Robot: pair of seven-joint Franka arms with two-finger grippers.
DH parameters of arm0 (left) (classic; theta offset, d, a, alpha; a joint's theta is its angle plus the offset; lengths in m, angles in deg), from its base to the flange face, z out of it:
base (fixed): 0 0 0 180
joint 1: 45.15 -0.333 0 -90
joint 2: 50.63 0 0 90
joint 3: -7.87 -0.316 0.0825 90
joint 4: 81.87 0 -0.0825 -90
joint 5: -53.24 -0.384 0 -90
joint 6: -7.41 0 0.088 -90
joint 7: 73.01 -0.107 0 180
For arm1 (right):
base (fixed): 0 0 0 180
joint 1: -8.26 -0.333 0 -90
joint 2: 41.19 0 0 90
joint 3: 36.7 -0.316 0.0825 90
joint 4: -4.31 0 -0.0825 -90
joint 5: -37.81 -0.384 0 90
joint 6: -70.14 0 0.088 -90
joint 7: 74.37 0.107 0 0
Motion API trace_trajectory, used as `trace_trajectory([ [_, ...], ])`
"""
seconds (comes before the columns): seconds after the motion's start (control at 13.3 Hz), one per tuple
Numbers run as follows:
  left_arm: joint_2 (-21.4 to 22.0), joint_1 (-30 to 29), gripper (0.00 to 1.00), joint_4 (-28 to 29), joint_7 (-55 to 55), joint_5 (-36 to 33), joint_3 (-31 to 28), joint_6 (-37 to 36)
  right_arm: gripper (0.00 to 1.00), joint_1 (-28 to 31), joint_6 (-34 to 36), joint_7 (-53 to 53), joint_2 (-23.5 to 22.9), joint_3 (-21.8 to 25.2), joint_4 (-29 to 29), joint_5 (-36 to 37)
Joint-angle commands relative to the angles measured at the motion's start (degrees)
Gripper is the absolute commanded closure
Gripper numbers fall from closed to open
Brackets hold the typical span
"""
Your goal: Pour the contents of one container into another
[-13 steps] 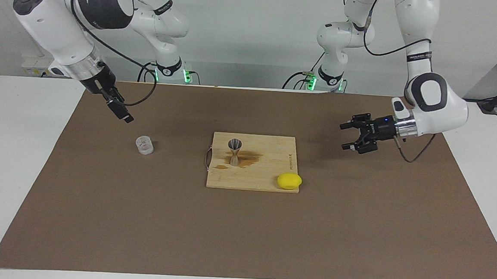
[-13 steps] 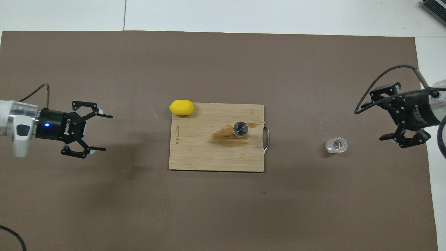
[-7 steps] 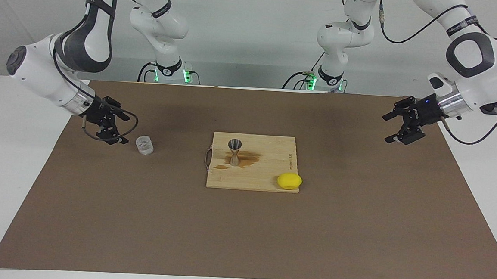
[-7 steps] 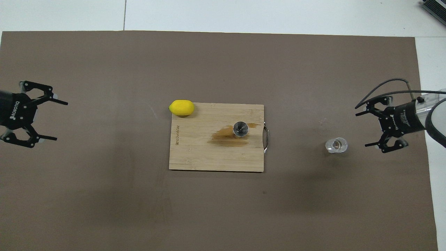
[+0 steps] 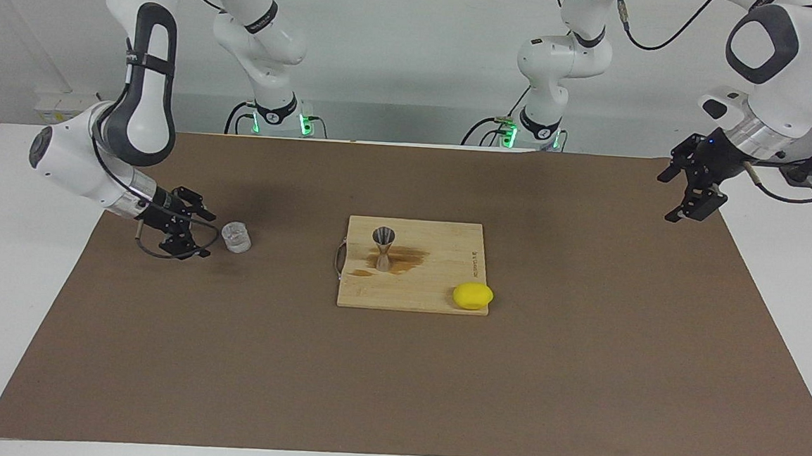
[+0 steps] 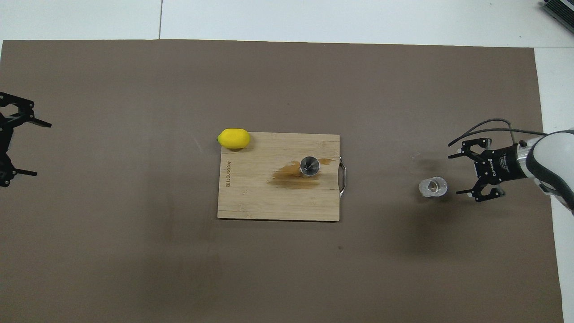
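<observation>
The small clear glass cup (image 5: 236, 237) stands upright on the brown mat toward the right arm's end of the table; it also shows in the overhead view (image 6: 433, 187). My right gripper (image 5: 202, 233) is low and points steeply down, open, with its fingertips just short of the cup and not touching it; it also shows in the overhead view (image 6: 454, 175). The silver hourglass jigger (image 5: 383, 248) stands upright on the wooden cutting board (image 5: 409, 292), seen from above with its mouth open (image 6: 309, 166). My left gripper (image 5: 667, 199) is open and empty, raised over the mat's edge at the left arm's end (image 6: 41, 149).
A yellow lemon (image 5: 473, 295) lies at the board's corner farther from the robots (image 6: 233, 138). A brown wet stain (image 6: 289, 172) spreads on the board (image 6: 269, 202) beside the jigger. The board's metal handle (image 6: 343, 179) points toward the cup.
My right gripper has come down and moved in toward the glass cup. My left gripper has drawn back toward the left arm's end of the table and risen. Cup and jigger have not moved.
</observation>
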Motion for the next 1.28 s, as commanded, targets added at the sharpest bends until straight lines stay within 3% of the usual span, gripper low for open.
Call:
trace_trajectory([
  [0.0, 0.4, 2.1, 0.00, -0.1, 8.8, -4.2, -0.2, 2.5, 0.00, 2.4, -2.6, -6.8, -0.6, -0.6, 3.2, -4.8],
  [0.23, 0.4, 4.9, 0.00, 0.4, 27.1, -6.0, -0.2, 4.2, 0.00, 2.0, -3.2, -8.7, -2.6, -0.6, 3.8, -8.6],
  [0.68, 0.9, 6.9, 0.00, 0.4, 61.7, -7.2, -0.3, 2.5, 0.08, 1.7, -3.2, -9.6, -1.7, -1.2, 7.0, -12.0],
  [1.05, 1.3, 6.9, 0.00, 0.0, 84.0, -7.0, -0.2, -3.7, 0.14, 1.7, -3.1, -9.6, -1.3, -1.5, 7.6, -13.2],
  [1.13, 1.5, 6.9, 0.00, 0.0, 86.6, -6.8, -0.1, -3.6, 0.18, 1.7, -3.0, -9.6, -1.3, -1.4, 7.6, -14.4],
  [1.2, 1.7, 6.9, 0.00, 0.1, 88.3, -6.8, -0.1, -3.5, 0.36, 1.7, -2.9, -9.4, -1.2, -1.5, 7.6, -14.9],
])
